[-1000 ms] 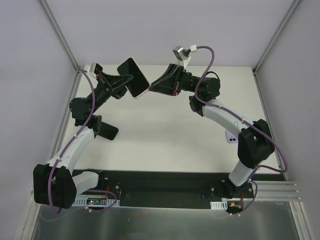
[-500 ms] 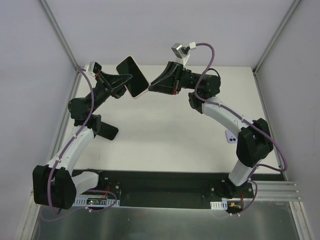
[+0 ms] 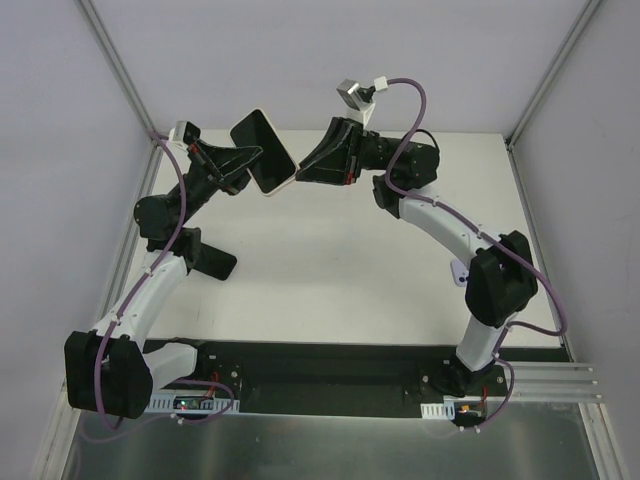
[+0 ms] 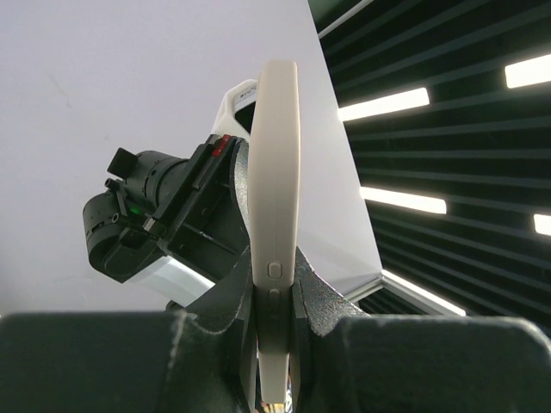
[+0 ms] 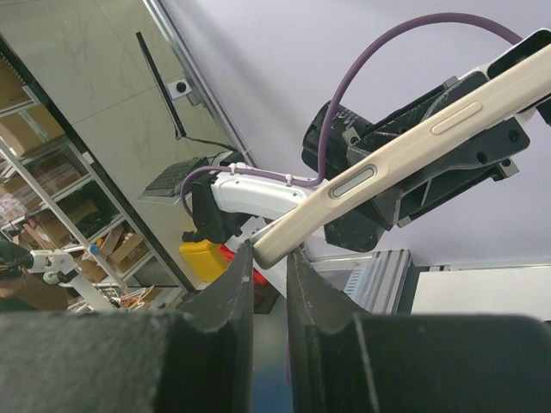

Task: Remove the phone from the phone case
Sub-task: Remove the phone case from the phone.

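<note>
Both pinch the phone case (image 4: 277,155): left gripper (image 4: 274,297) clamped on its edge, right gripper (image 5: 269,258) nipping its corner.

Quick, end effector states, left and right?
Left end effector: closed on the phone case, clamping its edge.
Right end effector: nearly closed at the case's corner; it grips the case.

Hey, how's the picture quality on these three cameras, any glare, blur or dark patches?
Top external: even, soft light, faint shadows on the table, no glare on the cased phone. Left wrist: ceiling light strips blow out; the left gripper is dark and soft. Right wrist: the right gripper looks dark and blurred, the shelves behind hazy.
</note>
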You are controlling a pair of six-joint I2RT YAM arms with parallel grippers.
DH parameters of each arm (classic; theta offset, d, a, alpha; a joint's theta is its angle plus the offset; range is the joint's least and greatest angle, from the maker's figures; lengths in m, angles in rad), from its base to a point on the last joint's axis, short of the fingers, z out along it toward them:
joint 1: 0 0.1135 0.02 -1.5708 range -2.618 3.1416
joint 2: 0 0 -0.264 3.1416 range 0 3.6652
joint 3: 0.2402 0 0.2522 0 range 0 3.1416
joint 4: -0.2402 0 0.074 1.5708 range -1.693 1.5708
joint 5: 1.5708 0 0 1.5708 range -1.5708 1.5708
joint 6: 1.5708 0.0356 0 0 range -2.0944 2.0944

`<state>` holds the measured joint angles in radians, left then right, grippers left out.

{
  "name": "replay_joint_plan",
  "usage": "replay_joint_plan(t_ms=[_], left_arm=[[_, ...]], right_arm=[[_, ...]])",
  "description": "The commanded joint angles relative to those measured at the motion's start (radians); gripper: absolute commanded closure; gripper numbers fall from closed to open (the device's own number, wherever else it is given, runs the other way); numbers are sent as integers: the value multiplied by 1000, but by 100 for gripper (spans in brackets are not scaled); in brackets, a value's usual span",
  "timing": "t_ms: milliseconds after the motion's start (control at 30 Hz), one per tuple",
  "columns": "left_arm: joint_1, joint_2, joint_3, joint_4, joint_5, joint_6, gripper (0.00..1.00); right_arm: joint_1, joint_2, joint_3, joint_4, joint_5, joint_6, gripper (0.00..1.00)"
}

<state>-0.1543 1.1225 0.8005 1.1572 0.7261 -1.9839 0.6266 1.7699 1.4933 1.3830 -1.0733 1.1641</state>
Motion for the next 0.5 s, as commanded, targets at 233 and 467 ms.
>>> replay_joint_plan(t_ms=[233, 467], left_arm=[[-54, -49, 55, 144, 160, -268, 100], [-57, -44, 49, 159, 161, -276, 100]], right_arm=[[19, 117, 107, 151, -37, -9, 99], [15, 155, 168, 149, -83, 23, 98]])
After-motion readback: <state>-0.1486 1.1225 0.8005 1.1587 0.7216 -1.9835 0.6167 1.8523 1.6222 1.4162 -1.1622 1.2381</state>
